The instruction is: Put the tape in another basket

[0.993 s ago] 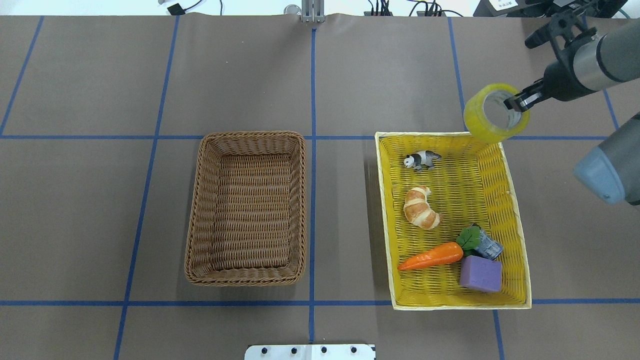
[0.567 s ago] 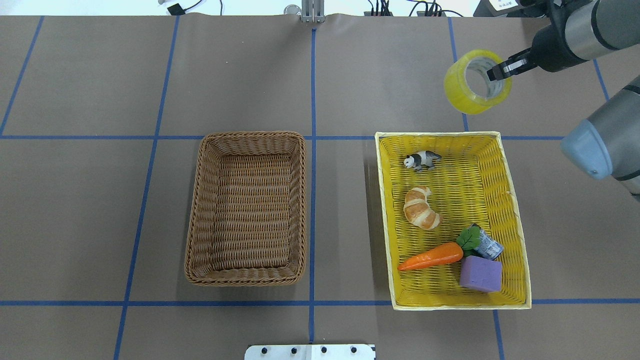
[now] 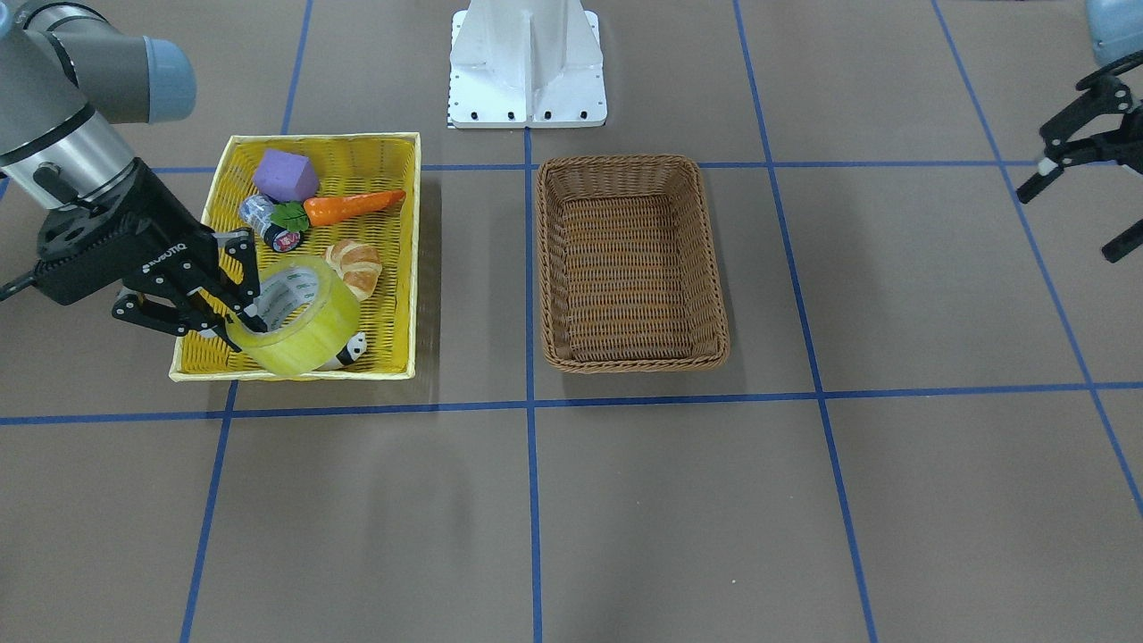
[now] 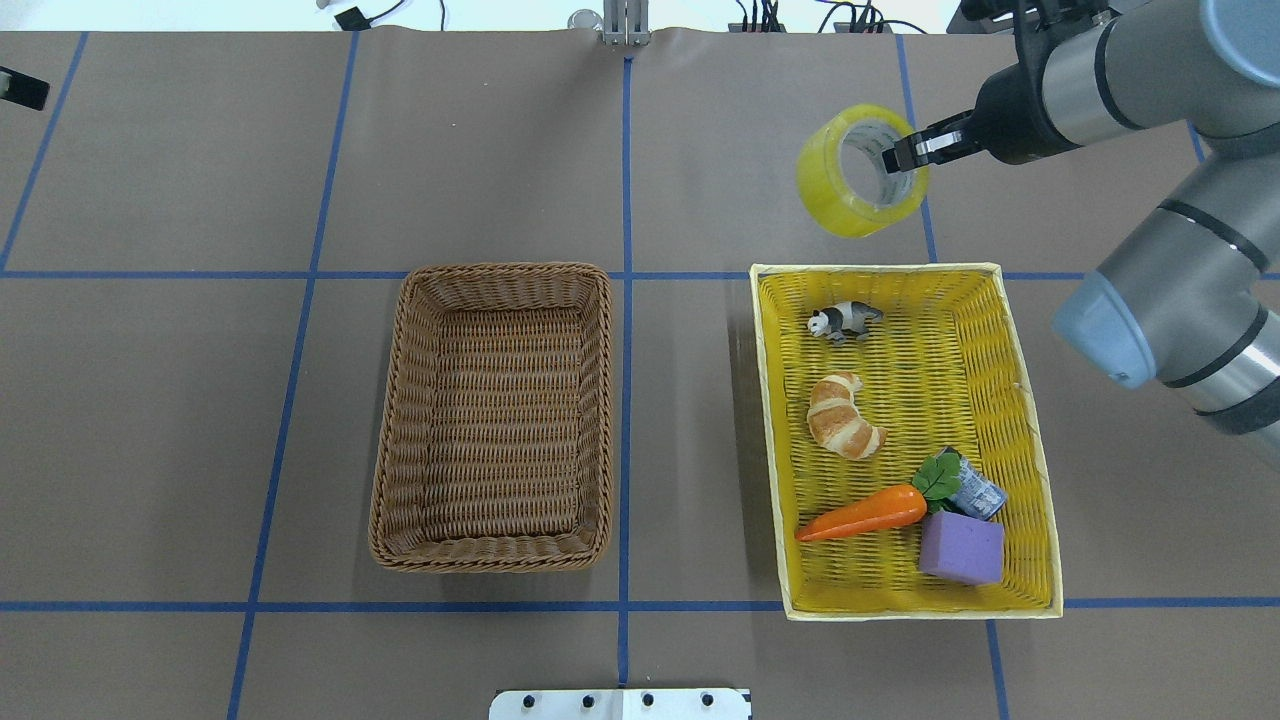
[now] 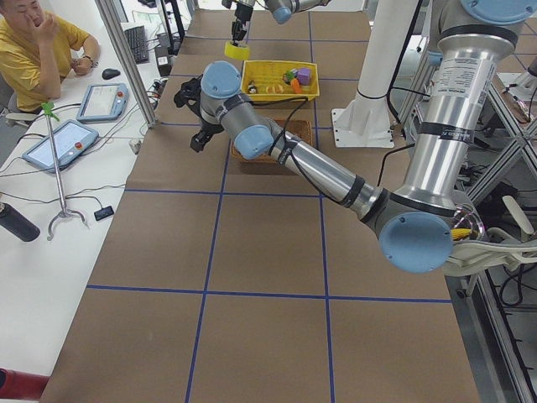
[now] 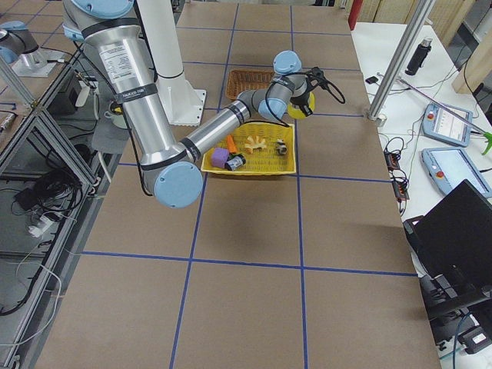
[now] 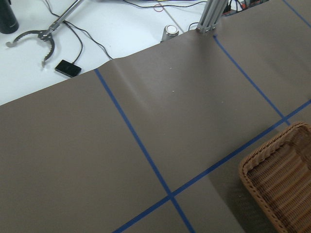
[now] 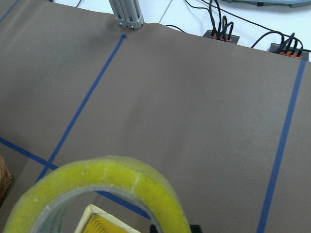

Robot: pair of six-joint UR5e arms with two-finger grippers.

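Right now the tape (image 4: 862, 170) hangs in the air, pinched by the right pincer (image 4: 905, 155) above the bare surface (image 4: 200, 400), just past the far rim of the yellow basket (image 4: 770, 440) and clear of it. One finger goes down inside the core while the other presses on the outer wall, so the pincer is clamped on one side of the ring. The rest of the ring juts out from the fingertips toward the robot's left.

From the tape, the brown basket (image 4: 505, 272) lies off to the robot's left and somewhat nearer its base. A strip of surface and a blue line separate the two baskets. The brown basket's long axis runs toward and away from the robot, and it is narrower from left to right. It looks to have nothing in it. The right arm carries the load. The left pincer (image 3: 1070, 221) is spread wide, holds nothing and sits well apart at the far left edge.

The tape is a wide roll of translucent yellow-green film on a grey-white core. Its hole is tilted, facing up and partly sideways. In the front view some printing shows inside the core, though it is too small to read. The grip probably allows some swing, since only one wall is held.
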